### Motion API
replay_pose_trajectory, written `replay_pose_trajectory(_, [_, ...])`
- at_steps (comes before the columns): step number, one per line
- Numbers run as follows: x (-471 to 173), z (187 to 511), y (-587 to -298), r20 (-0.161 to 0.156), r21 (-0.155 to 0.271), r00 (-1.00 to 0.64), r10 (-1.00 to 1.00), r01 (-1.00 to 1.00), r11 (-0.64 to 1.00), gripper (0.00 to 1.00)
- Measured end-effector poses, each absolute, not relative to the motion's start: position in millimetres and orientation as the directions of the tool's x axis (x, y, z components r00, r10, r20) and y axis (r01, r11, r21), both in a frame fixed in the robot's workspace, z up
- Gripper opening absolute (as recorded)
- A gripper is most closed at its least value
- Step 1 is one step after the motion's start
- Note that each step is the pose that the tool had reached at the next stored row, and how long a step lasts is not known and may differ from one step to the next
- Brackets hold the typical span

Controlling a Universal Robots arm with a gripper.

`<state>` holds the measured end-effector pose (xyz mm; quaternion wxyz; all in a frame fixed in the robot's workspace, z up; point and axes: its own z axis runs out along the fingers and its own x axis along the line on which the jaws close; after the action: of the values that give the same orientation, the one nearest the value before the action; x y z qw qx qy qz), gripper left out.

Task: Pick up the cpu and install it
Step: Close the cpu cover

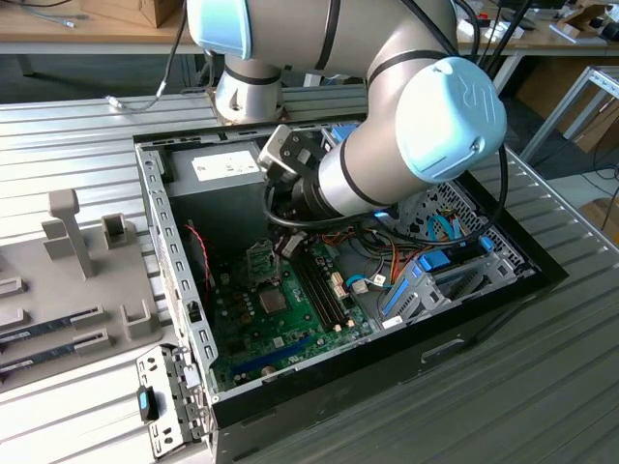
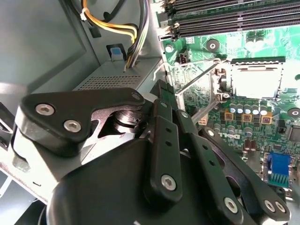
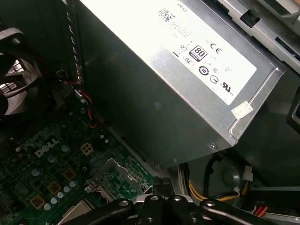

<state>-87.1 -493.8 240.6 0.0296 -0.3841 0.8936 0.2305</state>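
The arm is reaching into the open case, holding the jaws low over the motherboard, beside the power supply. In both wrist views the jaws are showing pressed closed, with nothing seen between them. The cpu is lying as a pale square in its socket, just beyond the tips.

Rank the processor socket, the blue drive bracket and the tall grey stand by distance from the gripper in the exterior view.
1. Processor socket, right beside the gripper.
2. Blue drive bracket, toward the exterior view's right.
3. Tall grey stand, far off at the exterior view's left.
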Motion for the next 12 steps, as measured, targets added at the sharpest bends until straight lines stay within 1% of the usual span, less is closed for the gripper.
replay_pose_trajectory(12, [-87, 241, -515, -0.238, 0.396, -0.702, -0.671, -0.701, 0.593, 0.11])
